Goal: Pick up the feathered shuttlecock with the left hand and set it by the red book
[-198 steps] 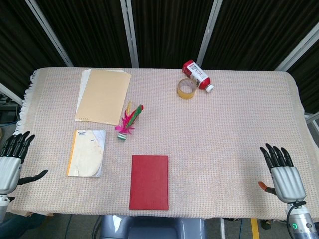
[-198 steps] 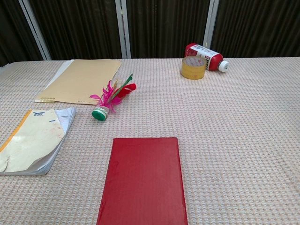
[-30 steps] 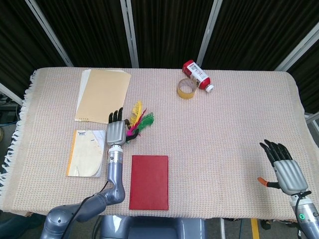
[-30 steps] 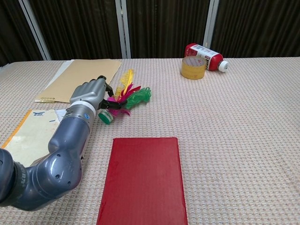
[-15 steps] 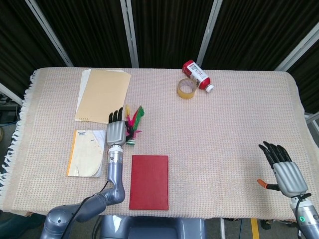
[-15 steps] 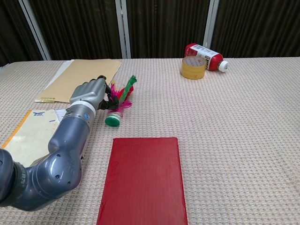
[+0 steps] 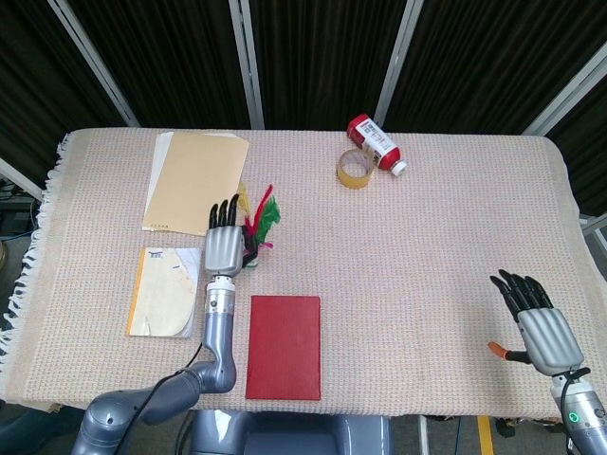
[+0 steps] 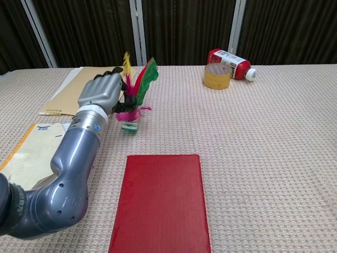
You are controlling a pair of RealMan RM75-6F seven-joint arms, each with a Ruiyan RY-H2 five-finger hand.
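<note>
My left hand grips the feathered shuttlecock by its feathers and holds it upright, green base down, a little above the cloth. Its pink, green and yellow feathers stick up past the fingers. The red book lies flat near the front edge, just in front of and to the right of that hand. My right hand is over the table's front right corner, fingers spread, holding nothing.
A worn notebook lies left of the hand, a tan folder behind it. A tape roll and a lying red bottle sit at the back.
The left hand reached in from the left edge, took hold of the shuttlecock, and over the last second turned it from lying flat to upright and raised it slightly.
</note>
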